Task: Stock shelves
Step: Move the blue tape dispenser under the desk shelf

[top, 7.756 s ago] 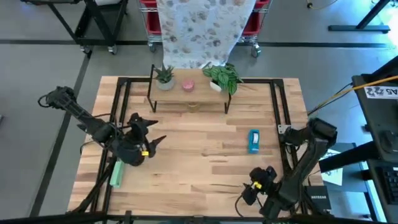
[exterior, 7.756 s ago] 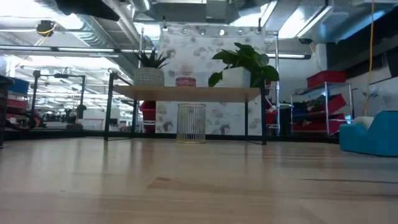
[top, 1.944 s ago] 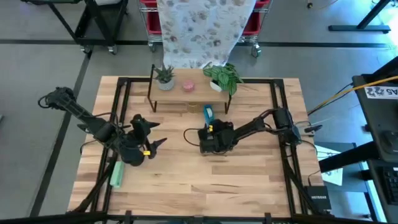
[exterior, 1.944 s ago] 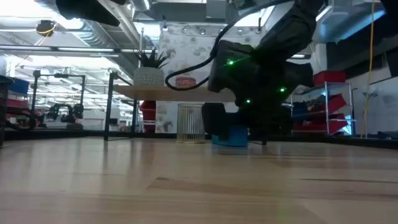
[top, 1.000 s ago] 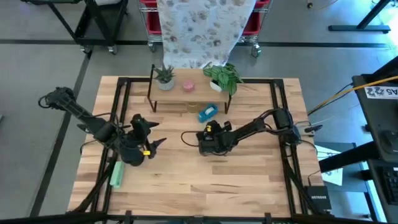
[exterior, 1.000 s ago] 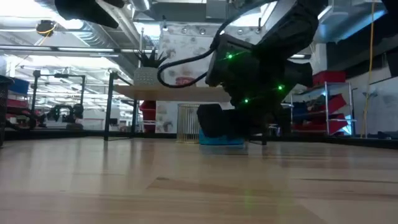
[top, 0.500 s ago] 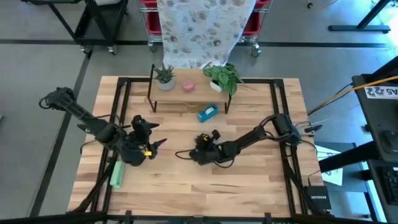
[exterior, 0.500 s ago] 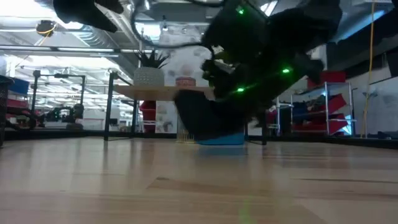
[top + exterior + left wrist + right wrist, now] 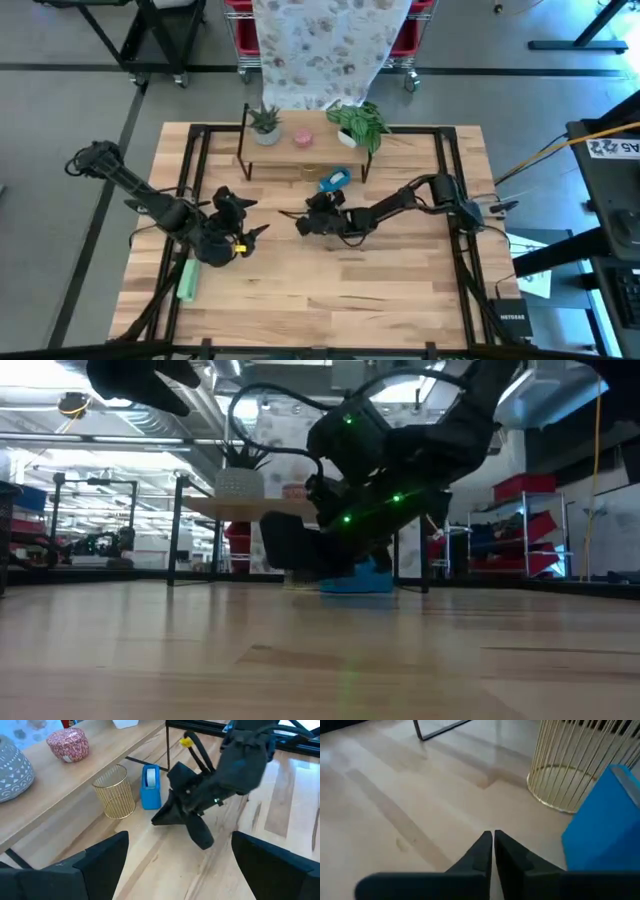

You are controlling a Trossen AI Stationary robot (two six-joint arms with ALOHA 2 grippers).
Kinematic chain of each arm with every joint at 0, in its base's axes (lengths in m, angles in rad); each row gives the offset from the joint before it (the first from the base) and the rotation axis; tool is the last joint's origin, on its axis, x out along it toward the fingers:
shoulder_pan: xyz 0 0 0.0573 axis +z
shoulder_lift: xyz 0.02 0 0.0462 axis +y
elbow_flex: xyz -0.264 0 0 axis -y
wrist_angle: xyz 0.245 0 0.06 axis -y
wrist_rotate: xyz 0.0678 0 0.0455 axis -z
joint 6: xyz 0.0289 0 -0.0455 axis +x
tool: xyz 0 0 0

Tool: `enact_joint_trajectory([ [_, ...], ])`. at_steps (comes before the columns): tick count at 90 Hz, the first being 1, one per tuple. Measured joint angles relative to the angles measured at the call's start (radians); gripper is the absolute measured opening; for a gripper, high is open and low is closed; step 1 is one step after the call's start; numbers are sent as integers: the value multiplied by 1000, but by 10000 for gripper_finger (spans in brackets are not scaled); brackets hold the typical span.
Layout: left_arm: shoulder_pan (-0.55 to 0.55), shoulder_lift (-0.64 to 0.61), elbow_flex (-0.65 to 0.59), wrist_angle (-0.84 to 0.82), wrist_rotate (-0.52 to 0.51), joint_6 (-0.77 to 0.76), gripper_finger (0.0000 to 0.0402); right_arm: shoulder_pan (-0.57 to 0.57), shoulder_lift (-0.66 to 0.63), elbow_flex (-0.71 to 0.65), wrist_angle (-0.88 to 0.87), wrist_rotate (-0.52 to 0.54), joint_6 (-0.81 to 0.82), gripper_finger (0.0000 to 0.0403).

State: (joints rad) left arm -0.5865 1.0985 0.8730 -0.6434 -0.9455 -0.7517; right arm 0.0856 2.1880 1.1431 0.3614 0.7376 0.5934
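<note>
Nearest the camera side of the table (image 9: 300,290), a green object (image 9: 186,280) lies flat by the left rail, with nothing touching it. Just beyond it the left gripper (image 9: 250,232) hangs over the bare wood on the left half of the table, its two fingers (image 9: 100,862) spread wide apart with nothing between them. Moving to the middle of the table, the right gripper (image 9: 302,222) reaches in from the right and sits low over the wood, its fingers (image 9: 480,852) pressed together tip to tip and holding nothing. Right beside it, a touch farther back, stands the blue tape dispenser (image 9: 150,787) on the tabletop, just under the front edge of the shelves (image 9: 305,152). Close to its left is a gold wire basket (image 9: 116,792), upright under the plank. The shelves stand at the far middle of the table, wood plank on thin black legs. On top of it, from left to right, sit a small spiky plant in a pale patterned pot (image 9: 265,124), a pink round tin (image 9: 302,138), and a leafy green plant in a white pot (image 9: 357,122). Beyond the table hangs a patterned cloth (image 9: 325,50).
</note>
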Motion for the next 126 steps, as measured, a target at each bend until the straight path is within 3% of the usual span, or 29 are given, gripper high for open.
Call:
enact_joint_trajectory([
  [25,0,0,0,1,0,0,336,7,0,0,-99,107,14,1],
  [53,0,0,0,0,0,-5,336,23,-15,2,-397,196,233,0],
  [73,0,0,0,0,0,-7,336,49,-26,0,-255,62,-59,0],
  [94,0,0,0,-1,7,-7,336,18,-27,1,-304,112,-58,0],
  [110,0,0,0,-3,11,-8,336,13,-31,4,-435,187,83,0],
  [126,-1,0,0,-3,15,-7,336,12,-68,2,-749,291,294,0],
])
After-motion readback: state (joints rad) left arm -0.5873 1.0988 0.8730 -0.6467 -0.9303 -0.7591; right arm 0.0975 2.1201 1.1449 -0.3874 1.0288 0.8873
